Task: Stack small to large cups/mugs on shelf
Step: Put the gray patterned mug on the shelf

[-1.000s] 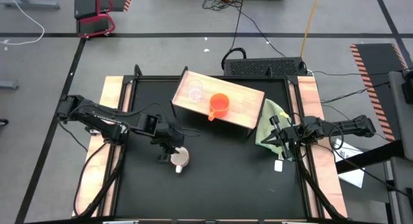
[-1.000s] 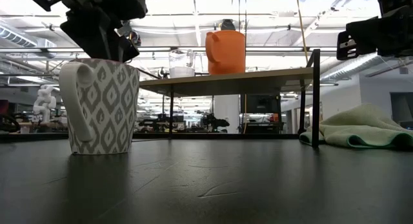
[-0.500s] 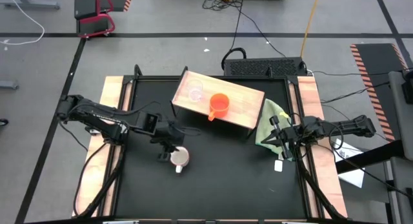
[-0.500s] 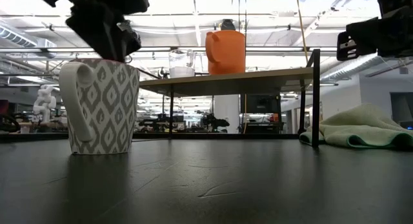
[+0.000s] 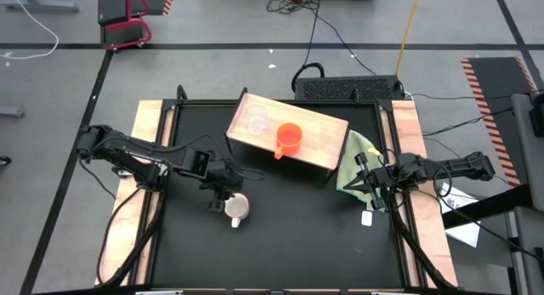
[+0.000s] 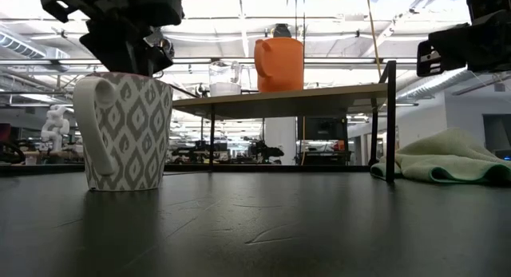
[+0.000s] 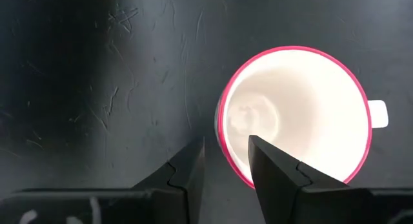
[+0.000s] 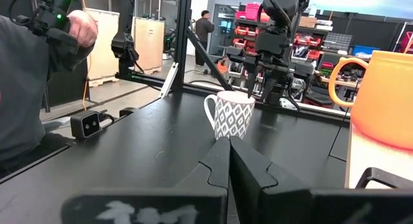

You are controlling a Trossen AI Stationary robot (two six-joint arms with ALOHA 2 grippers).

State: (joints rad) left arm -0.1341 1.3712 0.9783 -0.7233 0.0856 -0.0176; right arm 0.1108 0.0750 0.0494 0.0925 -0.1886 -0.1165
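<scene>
Here we hold the left gripper (image 7: 226, 161) over the white mug (image 7: 293, 114), fingers parted astride its near rim, one inside, one outside, ready to pinch the wall; the right gripper (image 8: 230, 156) waits closed.
</scene>
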